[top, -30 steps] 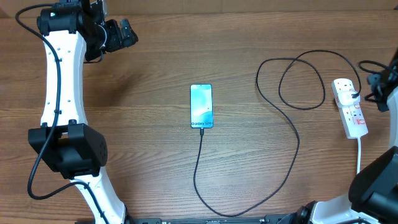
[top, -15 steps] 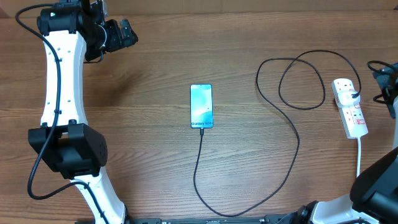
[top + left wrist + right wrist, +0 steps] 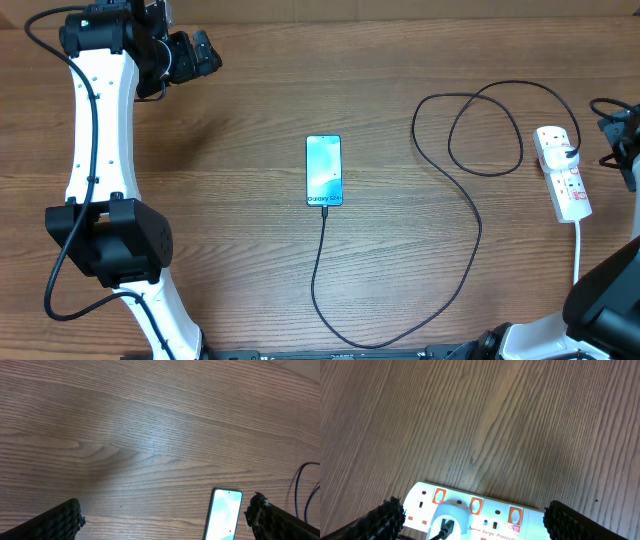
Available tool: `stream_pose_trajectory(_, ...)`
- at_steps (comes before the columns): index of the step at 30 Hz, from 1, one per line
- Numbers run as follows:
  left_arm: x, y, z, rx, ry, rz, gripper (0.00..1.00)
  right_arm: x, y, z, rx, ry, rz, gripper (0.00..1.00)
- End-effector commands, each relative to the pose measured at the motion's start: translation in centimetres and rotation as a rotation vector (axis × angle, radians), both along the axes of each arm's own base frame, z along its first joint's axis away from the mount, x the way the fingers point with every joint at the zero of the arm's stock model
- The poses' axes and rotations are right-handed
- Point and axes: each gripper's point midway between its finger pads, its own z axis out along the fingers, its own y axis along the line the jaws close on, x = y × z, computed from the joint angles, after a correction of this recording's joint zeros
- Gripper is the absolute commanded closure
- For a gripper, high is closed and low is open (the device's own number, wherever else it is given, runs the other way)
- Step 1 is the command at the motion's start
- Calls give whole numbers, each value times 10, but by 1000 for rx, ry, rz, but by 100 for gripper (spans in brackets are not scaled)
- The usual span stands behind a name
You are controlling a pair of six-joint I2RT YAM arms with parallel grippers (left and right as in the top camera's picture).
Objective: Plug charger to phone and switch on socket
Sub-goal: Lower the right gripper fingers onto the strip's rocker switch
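Centrally on the surface [image 3: 250, 260], the phone [image 3: 323, 170] is shown with the charger [image 3: 481, 230] at its lower edge; left pincer [image 3: 165, 515] and right pincer [image 3: 473, 510], near the socket [image 3: 495, 519], are held apart

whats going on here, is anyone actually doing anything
Nothing is being held right now. The phone lies mid-table with the charger tip at its bottom edge, apparently plugged in. The charger loops over to the socket on the right. The right arm hangs beside the socket, jaws open and empty. I cannot tell whether the switch is on. The left arm sits off at the far left, jaws open.
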Motion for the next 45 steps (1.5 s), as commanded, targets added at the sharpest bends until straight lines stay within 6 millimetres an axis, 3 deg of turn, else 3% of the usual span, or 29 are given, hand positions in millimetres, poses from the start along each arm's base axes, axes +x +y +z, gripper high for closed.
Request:
stream_pose_trajectory(1,0,-3,9,-9,-20,0,0,-4,-4,0,-9,13,-3,7)
stream_pose_trajectory(6,0,-3,9,-9,-20,0,0,-4,-3,-3,-5,20,-3,0)
stream_pose_trajectory(20,0,-3,9,-9,-20,0,0,-2,-4,-38,33,103,17,0)
stream_pose_trajectory(45,0,-3,9,-9,-20,0,0,1,-7,-37,15,103,42,0)
